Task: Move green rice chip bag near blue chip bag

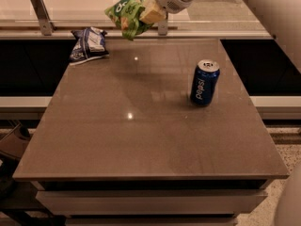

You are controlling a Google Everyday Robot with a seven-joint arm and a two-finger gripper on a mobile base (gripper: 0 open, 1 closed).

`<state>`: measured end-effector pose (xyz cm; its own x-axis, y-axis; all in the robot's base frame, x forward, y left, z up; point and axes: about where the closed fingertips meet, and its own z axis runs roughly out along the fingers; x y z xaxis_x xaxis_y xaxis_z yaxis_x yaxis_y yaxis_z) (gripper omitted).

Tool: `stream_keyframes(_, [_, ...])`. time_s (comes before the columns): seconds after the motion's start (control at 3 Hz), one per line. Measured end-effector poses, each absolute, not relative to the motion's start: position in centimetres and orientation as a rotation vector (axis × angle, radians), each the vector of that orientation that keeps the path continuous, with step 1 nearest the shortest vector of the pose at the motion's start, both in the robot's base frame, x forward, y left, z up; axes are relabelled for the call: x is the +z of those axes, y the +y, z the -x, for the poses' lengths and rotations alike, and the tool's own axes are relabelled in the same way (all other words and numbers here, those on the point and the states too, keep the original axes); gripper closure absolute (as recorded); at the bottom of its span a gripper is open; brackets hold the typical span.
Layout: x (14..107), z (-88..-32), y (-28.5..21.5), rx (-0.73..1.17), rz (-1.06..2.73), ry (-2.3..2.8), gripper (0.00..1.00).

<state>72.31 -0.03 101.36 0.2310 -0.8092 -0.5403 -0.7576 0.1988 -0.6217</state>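
The green rice chip bag [127,13] hangs in the air above the table's far edge, held at its right side by my gripper [151,12], which is shut on it. The bag is lime green with a dark green oval logo. The blue chip bag [89,44] lies flat on the table's far left corner, to the left of and below the green bag. The two bags are apart. My white arm comes in from the upper right.
A blue Pepsi can [205,82] stands upright on the right half of the brown table [141,140]. A metal rail with posts [40,12] runs behind the table's far edge. Dark gaps lie on both sides of the table.
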Motion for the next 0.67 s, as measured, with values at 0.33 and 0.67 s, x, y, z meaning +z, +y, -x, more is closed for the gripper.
stream_keyframes(0.33, [100.2, -75.2, -0.1, -0.096, 1.524, 1.583, 1.0])
stream_keyframes(0.67, [98.7, -77.6, -0.5, -0.096, 1.474, 1.643, 1.0])
